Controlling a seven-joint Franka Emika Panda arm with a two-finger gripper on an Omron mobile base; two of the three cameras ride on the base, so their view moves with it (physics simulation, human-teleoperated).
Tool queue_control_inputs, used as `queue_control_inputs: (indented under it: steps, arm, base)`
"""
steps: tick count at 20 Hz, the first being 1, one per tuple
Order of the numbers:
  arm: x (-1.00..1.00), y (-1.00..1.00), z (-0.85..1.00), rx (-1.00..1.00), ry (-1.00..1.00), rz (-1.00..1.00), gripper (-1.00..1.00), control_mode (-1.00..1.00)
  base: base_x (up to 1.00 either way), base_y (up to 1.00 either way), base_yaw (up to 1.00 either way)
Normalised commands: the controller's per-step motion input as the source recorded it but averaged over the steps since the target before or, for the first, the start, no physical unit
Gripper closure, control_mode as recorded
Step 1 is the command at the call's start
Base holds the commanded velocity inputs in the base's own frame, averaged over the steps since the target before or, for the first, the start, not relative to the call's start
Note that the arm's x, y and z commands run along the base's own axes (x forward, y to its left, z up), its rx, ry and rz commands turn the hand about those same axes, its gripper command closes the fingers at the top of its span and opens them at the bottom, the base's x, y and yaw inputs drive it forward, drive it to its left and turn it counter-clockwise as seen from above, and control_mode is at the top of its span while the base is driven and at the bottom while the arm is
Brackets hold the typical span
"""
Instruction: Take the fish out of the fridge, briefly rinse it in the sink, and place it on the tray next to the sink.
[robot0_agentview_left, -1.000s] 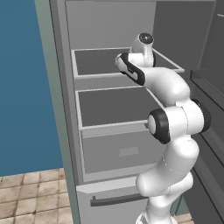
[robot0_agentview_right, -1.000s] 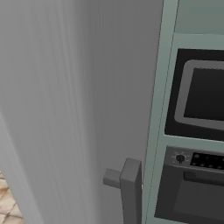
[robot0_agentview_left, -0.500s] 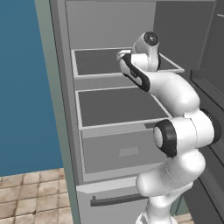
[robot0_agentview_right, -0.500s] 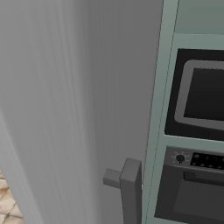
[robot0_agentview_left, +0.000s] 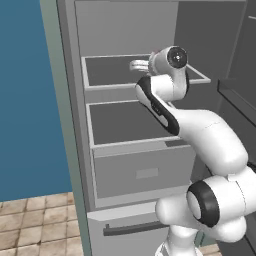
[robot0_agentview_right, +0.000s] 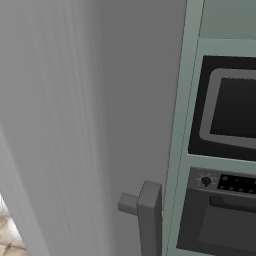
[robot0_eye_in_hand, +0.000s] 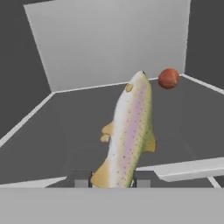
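Fridge (robot0_agentview_left: 75, 150) interior fills the left base view: its door is open, two pale shelves with raised rims sit one above the other, and a lower drawer with a dark handle (robot0_agentview_left: 132, 229) lies beneath them. Blue wall (robot0_agentview_left: 25, 100) stands to the left, with tiled floor (robot0_agentview_left: 35, 225) at its foot. The arm rises from the lower right and reaches over the upper shelf, where the gripper (robot0_agentview_left: 139, 65) points left toward the back of the shelf; a pale sliver shows at its tip, too small to make out. In the right base view, the grey outer face of the fridge door (robot0_agentview_right: 75, 110) takes up the left side, its bar handle (robot0_agentview_right: 147, 215) near the bottom centre, and a pale green cabinet column to the right holds a microwave (robot0_agentview_right: 232, 110) above an oven (robot0_agentview_right: 220, 220) with a knob panel. In the hand view, the fish (robot0_eye_in_hand: 129, 131) is held lengthwise above the dark shelf floor, head toward the pale back wall, tail between the two fingertips (robot0_eye_in_hand: 81, 179) at the bottom edge. The tips stand apart on either side of the tail, close against it, and hold it. A small reddish ball (robot0_eye_in_hand: 169, 78) rests near the back right corner, just beside the fish's head and apart from it.
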Motion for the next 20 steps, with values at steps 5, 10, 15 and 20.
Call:
queue_control_inputs:
  steps: [5,10,15,20]
  arm:
    - [-1.0,0.27,0.14,0.21,0.3,-0.12,1.0,-1.0]
    - [-1.0,0.29,-0.36,0.05,0.27,-0.13,1.0,-1.0]
    - [-0.6,0.21,-0.4,0.03,0.12,-0.09,1.0,1.0]
    - [0.0,0.0,0.0,0.0,0.0,0.0,1.0,1.0]
  base:
    - [0.0,0.0,0.0]
    - [0.0,0.0,0.0]
    - [-0.4,0.18,-0.07]
    - [-1.0,0.62,-0.49]
